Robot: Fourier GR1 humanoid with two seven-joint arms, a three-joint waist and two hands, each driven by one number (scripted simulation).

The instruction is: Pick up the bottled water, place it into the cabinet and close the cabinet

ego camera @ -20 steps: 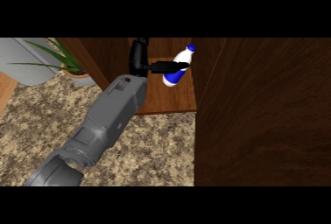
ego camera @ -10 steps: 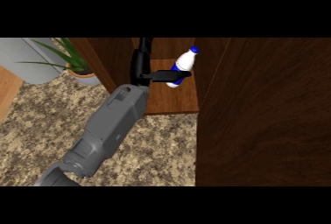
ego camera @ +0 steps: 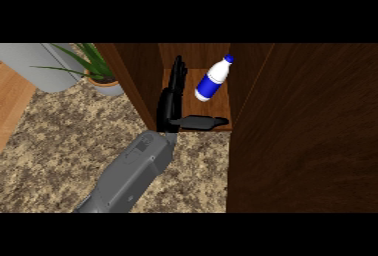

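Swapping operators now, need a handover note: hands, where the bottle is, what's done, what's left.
Left hand: open, fingers straight, thumb out, inside the cabinet beside the bottled water, not touching it.
Right hand: not in view.
Bottled water: on the cabinet shelf, leaning.
Cabinet door: open, at the right.
Done: bottle placed and released.
Left: withdraw the hand, close the door.

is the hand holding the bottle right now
No, the bottle stands alone in the cabinet, and the open left hand is apart from it.
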